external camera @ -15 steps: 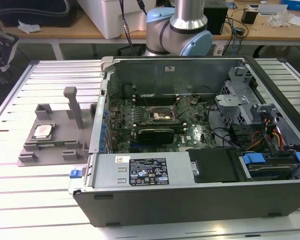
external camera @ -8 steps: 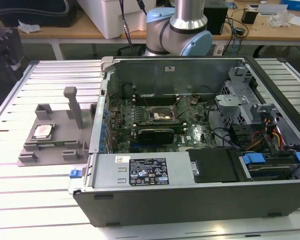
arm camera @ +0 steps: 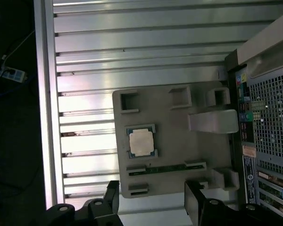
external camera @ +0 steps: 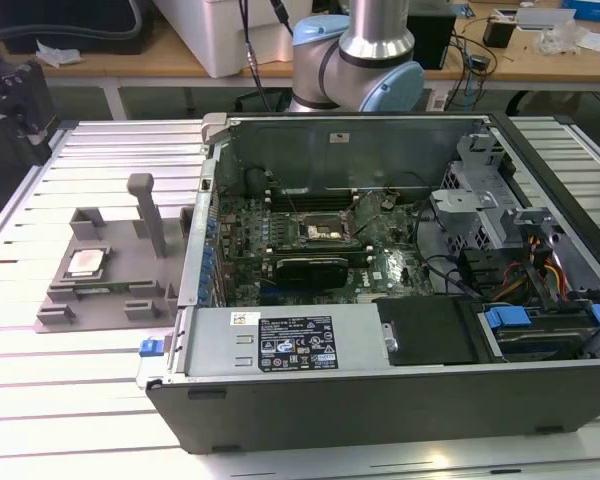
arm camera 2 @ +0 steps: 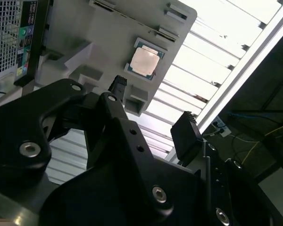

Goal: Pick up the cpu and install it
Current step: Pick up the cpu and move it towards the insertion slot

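Fingers (arm camera: 112,195): two black fingers (arm camera 2: 185,134) in both wrist views, spread apart, gap bare, nothing gripped, touching nothing.
Cpu (arm camera: 141,141): small flat square chip, silvery top, thin rim; lies flat out ahead of the fingers, past the tips and roughly in line with the gap, clearly apart from them. Also seen in the second wrist view (arm camera 2: 145,61) and the exterior view (external camera: 85,262).
Cpu seat: sits in a square pocket of the grey tray (arm camera: 179,136), not lifted, not in the computer.
Tray: grey plastic (external camera: 105,300), with several small raised pockets; near edge is just beyond the fingertips in the first wrist view; shown in the second wrist view too (arm camera 2: 99,33).
Post (arm camera: 212,122): upright grey post on the tray, ahead of the fingers and off to the side toward the case; stands tall in the exterior view (external camera: 145,210).
Green strip (arm camera: 167,168): thin, lies in a tray slot between the cpu and the fingers.
Worktop (arm camera: 132,47): ribbed silver metal slats under the tray (external camera: 40,360), running on beyond the cpu (arm camera 2: 203,61).
Computer case (external camera: 380,400): open, lying on its side on the worktop, beside the tray; its vented back panel (arm camera: 269,117) is off to one side of the fingers.
Socket (external camera: 325,233): black square frame on the green board inside the case, well apart from the cpu.
Arm (external camera: 365,50): silver and light-blue joints behind the case in the exterior view.
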### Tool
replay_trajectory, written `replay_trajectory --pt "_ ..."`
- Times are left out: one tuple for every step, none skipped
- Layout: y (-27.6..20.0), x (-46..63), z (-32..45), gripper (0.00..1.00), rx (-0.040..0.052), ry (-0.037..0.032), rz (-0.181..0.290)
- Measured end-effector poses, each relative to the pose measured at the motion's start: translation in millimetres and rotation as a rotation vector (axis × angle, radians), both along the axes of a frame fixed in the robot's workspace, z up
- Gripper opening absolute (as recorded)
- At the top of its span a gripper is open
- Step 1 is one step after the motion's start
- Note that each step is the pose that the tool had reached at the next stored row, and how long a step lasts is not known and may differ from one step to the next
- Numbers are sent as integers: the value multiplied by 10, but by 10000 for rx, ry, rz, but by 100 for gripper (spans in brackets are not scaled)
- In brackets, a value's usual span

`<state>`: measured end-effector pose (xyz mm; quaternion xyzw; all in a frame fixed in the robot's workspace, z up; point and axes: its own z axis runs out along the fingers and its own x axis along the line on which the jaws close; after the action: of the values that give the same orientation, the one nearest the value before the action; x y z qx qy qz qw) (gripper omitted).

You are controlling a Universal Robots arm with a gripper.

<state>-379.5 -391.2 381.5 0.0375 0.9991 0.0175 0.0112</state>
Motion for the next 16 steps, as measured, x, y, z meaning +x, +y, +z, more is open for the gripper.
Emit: replay_trajectory --pt "14 7 -45 66 -1 2 1" --pt "23 11 -81 66 -4 4 4" --pt "35 19 -120 66 -19 11 12" --pt "42 29 -140 66 -29 10 74" --pt "43 29 -148 66 -32 9 153" --pt "44 30 -153 66 -34 9 265" --pt "45 29 -161 66 -33 9 570" --pt "46 29 -167 66 -34 9 838" --pt "48 29 -188 66 -32 6 905" --pt "48 29 -205 66 -32 8 906" --pt "48 30 -214 66 -33 10 906" --pt "48 29 -223 66 -33 11 905" --pt "48 29 -235 66 -33 11 905" --pt "48 29 -243 66 -33 11 905" --pt "48 29 -260 66 -33 11 905" --pt "49 29 -273 66 -33 10 905"
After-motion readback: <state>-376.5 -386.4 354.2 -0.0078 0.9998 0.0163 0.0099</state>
